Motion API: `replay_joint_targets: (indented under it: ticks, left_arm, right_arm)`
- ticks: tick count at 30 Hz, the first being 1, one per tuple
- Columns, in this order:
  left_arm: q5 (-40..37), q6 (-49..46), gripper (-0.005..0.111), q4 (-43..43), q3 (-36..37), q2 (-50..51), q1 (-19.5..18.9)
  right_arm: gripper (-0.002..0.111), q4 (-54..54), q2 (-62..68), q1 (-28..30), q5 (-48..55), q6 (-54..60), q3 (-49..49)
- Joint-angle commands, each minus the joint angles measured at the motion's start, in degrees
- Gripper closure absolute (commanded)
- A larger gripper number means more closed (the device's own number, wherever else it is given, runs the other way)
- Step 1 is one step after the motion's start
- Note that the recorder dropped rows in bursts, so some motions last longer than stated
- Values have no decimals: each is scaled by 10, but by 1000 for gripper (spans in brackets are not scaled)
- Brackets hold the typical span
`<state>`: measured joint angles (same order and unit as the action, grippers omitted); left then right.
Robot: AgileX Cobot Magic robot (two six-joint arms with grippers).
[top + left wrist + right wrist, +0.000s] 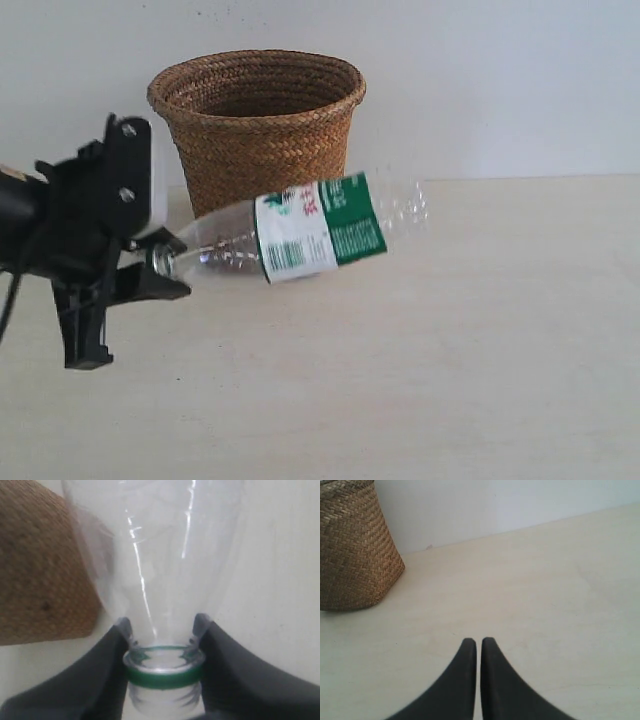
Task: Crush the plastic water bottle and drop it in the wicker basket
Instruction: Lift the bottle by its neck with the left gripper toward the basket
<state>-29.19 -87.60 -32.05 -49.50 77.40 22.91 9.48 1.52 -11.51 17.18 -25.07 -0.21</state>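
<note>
My left gripper (pixel 160 268) is shut on the neck of the plastic water bottle (pixel 315 228), which it holds off the table, nearly level, with the bottom pointing right and slightly up. The left wrist view shows both black fingers (pixel 100 675) clamped on the bottle (pixel 160 560) at its green neck ring (pixel 162 677). The bottle's body looks round, not flattened. Behind it stands the wicker basket (pixel 258 125), upright and open at the top; the bottle hangs in front of its lower part. My right gripper (pixel 478 641) is shut on nothing above bare table, with the basket (pixel 355 555) off to one side.
A pale wooden table (pixel 450 350) runs up to a white wall (pixel 500 80) at the back. The left arm's black body (pixel 70 240) fills the left edge of the exterior view. The right arm does not show in that view.
</note>
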Motion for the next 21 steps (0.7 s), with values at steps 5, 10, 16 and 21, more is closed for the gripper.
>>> replay_joint_targets:
  ticks: [5, 10, 16, 21]
  left_arm:
    - [30, 6, 103, -87, 1, -128, 4]
    - [15, 6, 103, -93, 1, -128, 4]
    - [-55, 48, 103, -49, 1, -18, 2]
    - [15, 89, 103, 56, 1, 45, 2]
  right_arm:
    - [108, 5, -3, 2, -2, 4, 2]
    - [108, 5, -3, 2, -2, 4, 2]
    - [108, 5, -3, 2, -2, 4, 2]
    - [108, 5, -3, 2, -2, 4, 2]
